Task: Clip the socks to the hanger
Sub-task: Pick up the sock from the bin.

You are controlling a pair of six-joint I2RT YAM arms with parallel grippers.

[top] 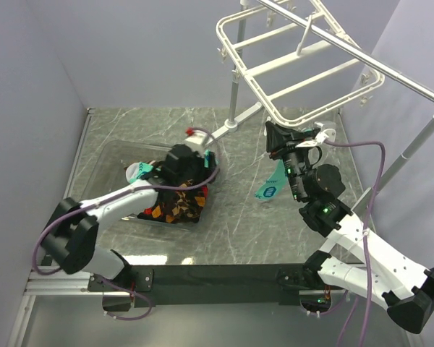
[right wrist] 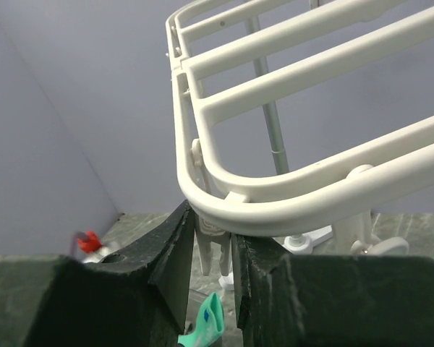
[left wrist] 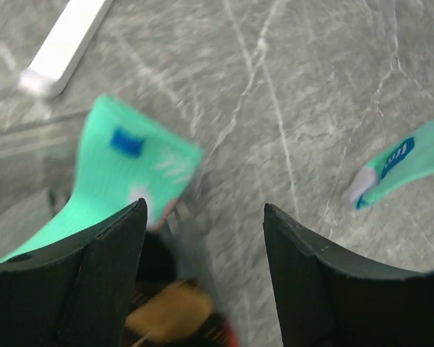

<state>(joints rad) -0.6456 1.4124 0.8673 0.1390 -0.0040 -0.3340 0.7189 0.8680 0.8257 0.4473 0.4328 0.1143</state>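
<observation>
My R gripper [right wrist: 212, 230] nipped narrow on rim clip [right wrist: 217, 254] of white plastic hanger [right wrist: 296, 206], mint-green sock [right wrist: 206, 325] dangling btm-centre, straight below; L gripper [left wrist: 204, 207] wide.

Right gripper [right wrist: 213, 278], jaws narrow, about hanger [right wrist: 289, 199] clip [right wrist: 210, 249]; mint sock [right wrist: 205, 327] perhaps between them.

Readable text: none is showing clearly anywhere.
Right mint-green sock [top: 269, 189]: a round blue mark with white strokes is showing near its lower end, too small to read.
Left mint-green sock [left wrist: 123, 163]: a blue patch and white marks are blurring beyond reading.
</observation>
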